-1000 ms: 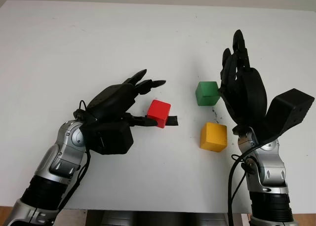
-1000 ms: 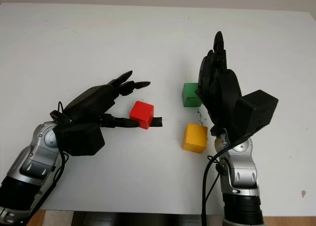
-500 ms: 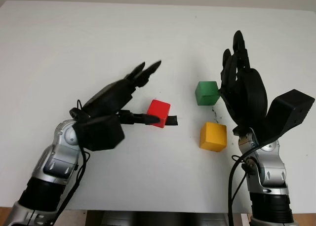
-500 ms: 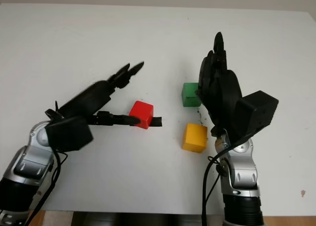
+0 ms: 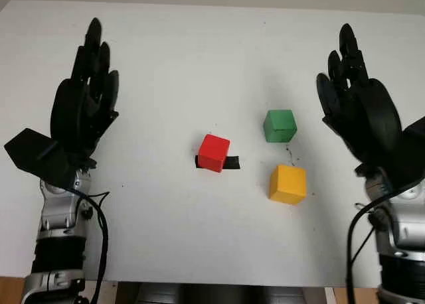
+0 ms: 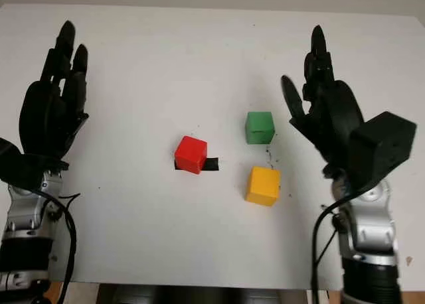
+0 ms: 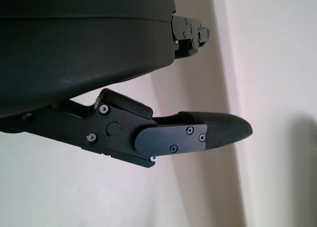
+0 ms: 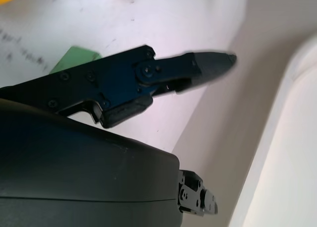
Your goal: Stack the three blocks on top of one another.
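On the broad white counter [image 5: 199,52] nothing is stacked yet: all three blocks sit singly on its surface, so by my reading the whole task is still ahead. The left robot hand [image 5: 83,108] is raised at the counter's left side, open and holding nothing, well apart from every block. The right robot hand [image 5: 358,105] is raised at the right side, likewise open and empty. Between the two hands lie the blocks. The yellow wooden cube [image 5: 287,184] sits nearest the right robot hand, just inward of its palm and a little toward the robot. The green wooden cube [image 5: 279,125] lies just beyond the yellow one, near the right robot hand's fingers. The red wooden cube [image 5: 214,152] rests roughly midway between the hands, over a short strip of black tape [image 5: 230,162]. Two placements remain, one block onto a base and the third on top.
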Robot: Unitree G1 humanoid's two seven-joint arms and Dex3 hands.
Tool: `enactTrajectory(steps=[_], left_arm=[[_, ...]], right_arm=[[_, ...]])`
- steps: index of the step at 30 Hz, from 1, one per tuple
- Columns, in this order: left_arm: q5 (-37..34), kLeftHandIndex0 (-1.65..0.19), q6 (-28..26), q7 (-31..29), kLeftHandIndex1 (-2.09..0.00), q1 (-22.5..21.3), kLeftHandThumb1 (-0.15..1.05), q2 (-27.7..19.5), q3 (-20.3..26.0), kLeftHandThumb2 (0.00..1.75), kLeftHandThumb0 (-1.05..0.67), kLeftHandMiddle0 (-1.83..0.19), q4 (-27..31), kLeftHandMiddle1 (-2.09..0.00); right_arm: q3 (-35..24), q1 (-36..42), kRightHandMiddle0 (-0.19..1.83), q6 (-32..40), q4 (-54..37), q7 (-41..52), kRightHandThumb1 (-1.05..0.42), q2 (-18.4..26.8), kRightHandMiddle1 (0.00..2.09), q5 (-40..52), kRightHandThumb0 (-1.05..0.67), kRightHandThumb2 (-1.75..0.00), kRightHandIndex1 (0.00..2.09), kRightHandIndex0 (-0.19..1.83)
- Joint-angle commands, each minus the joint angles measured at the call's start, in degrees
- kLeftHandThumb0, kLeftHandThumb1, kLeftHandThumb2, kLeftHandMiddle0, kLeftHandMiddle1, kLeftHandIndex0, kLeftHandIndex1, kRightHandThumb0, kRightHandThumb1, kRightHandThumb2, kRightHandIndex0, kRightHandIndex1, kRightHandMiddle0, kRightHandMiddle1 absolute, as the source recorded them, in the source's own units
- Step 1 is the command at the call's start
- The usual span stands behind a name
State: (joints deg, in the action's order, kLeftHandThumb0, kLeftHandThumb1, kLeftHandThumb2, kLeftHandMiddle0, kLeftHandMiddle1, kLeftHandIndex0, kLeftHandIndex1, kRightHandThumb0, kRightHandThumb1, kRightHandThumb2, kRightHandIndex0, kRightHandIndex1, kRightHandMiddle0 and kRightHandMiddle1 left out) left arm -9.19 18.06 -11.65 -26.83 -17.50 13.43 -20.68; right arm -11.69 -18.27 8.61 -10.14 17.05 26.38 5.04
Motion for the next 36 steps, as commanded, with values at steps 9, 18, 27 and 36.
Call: enactTrajectory(steps=[9, 18, 27, 36], left_arm=[[3.45, 0.14, 4.28, 2.03, -0.01, -3.62, 1.05, -0.32, -1.02, 0.51, -0.73, 0.18, -8.16, -0.04], [3.63, 0.15, 4.18, 2.02, -0.01, -3.78, 1.05, -1.15, -0.77, 0.55, -0.70, 0.19, -8.45, -0.04], [5.42, 0.13, 3.50, 3.46, -0.04, -3.09, 1.05, -1.95, -1.21, 0.62, -0.67, 0.17, -7.54, -0.05], [5.88, 0.13, 2.65, 3.73, -0.04, -2.60, 1.05, -2.17, -1.19, 0.61, -0.67, 0.17, -6.79, -0.05]], right_arm=[[2.75, -2.84, 0.10, -1.06, -6.76, 15.61, -0.73, 19.92, 0.12, -8.50, -0.49, -0.03, 0.11, 0.05], [9.28, -7.04, 0.39, -7.53, -8.56, 21.46, -0.72, 25.95, 0.16, -17.44, -0.33, -0.06, 0.11, 0.15], [13.46, -9.84, 0.50, -38.26, -3.00, 15.45, -0.80, 32.80, 0.14, -35.27, -0.19, -0.09, 0.14, 0.32], [12.24, -9.55, 0.47, -45.20, -4.86, 18.56, -0.80, 35.87, 0.10, -34.01, -0.32, -0.05, 0.08, 0.27]])
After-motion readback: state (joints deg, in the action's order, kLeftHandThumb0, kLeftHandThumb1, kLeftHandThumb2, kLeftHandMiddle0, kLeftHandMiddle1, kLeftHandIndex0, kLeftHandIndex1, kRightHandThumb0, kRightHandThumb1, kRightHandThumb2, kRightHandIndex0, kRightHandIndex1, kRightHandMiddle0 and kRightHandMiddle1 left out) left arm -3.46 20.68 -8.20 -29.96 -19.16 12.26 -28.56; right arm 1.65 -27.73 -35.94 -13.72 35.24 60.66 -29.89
